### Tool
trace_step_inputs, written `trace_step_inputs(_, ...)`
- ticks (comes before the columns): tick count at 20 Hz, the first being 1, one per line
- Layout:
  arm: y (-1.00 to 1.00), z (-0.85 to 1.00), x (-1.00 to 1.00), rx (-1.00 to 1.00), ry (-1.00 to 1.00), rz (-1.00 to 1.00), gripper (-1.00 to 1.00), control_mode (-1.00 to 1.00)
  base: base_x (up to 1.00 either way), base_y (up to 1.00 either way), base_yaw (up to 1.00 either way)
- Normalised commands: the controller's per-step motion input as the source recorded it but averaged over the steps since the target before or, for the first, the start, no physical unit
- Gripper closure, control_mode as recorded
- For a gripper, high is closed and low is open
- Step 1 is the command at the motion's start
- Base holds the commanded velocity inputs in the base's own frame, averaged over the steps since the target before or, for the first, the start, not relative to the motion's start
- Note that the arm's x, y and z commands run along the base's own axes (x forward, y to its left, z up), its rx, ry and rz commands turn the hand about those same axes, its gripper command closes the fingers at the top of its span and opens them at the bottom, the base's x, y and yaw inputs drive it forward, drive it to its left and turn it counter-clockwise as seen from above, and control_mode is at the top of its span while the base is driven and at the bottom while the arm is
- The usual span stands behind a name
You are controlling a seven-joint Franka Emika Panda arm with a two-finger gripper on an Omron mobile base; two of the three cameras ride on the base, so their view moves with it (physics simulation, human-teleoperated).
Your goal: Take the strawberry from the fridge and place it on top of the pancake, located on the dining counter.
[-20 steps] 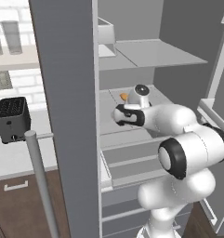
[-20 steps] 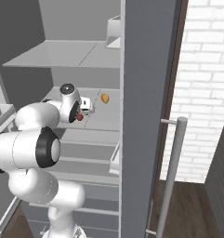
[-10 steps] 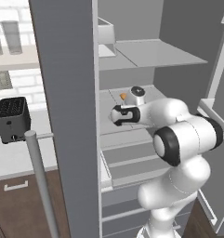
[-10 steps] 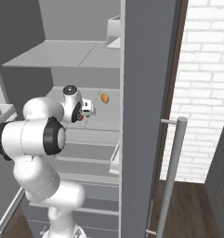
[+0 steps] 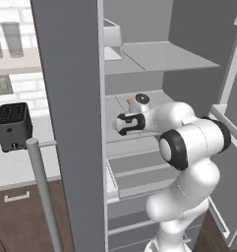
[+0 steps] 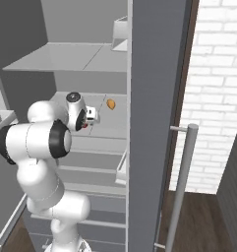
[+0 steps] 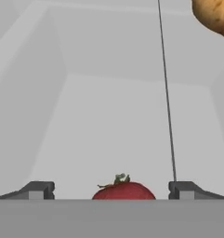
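pincer (image 7: 111,189) wide, lower than before, straddling strawberry (image 7: 124,190)

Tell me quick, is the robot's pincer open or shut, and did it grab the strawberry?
Pincer: open, holding nothing; the strawberry sits between its fingertips, which stand apart from it, on the fridge shelf.

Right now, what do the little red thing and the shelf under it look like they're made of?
The strawberry looks like soft fruit: glossy red skin with a small green leafy top. The fridge shelf looks like smooth, matte pale grey plastic or painted metal; its flat even shading doesn't settle which.
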Motion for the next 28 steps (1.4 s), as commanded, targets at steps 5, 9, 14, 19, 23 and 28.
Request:
trace_step_inputs(5,0.0,-0.15,-0.02,0.0,0.06,0.0,1.0,-1.0,0.0,0.0,0.0)
trace_step_inputs(9,0.0,-0.12,0.03,0.0,0.01,0.0,1.0,-1.0,0.0,0.0,0.0)
trace_step_inputs(14,0.0,-0.04,-0.22,0.0,-0.01,0.0,1.0,-1.0,0.0,0.0,0.0)
trace_step_inputs(19,-0.02,0.48,-0.95,0.0,-0.1,-0.03,1.0,-1.0,0.0,0.0,0.0)
trace_step_inputs(23,-0.13,0.94,-0.82,0.01,-0.11,-0.08,1.0,-1.0,0.0,0.0,0.0)
trace_step_inputs(28,-0.25,0.84,-0.55,0.04,-0.01,-0.09,1.0,-1.0,0.0,0.0,0.0)
